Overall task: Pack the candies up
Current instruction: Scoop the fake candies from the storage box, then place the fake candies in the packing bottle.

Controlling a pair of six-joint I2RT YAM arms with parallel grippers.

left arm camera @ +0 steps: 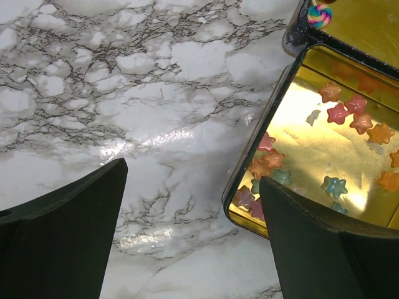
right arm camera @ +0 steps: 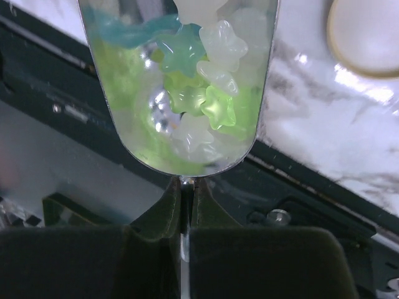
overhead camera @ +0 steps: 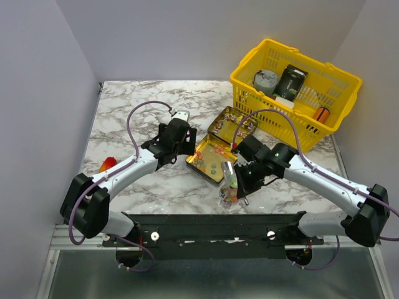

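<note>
Candies [left arm camera: 337,114] many, tin [overhead camera: 201,163] one, basket [overhead camera: 280,121] one

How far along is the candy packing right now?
Done: some candies lie in the open tin. In hand: the right gripper is shut on the handle of a scoop loaded with more, held near the table's front edge, not over the tin. The left gripper hangs open and empty beside the tin. Left: tip that load in, then probably close the tin.
</note>
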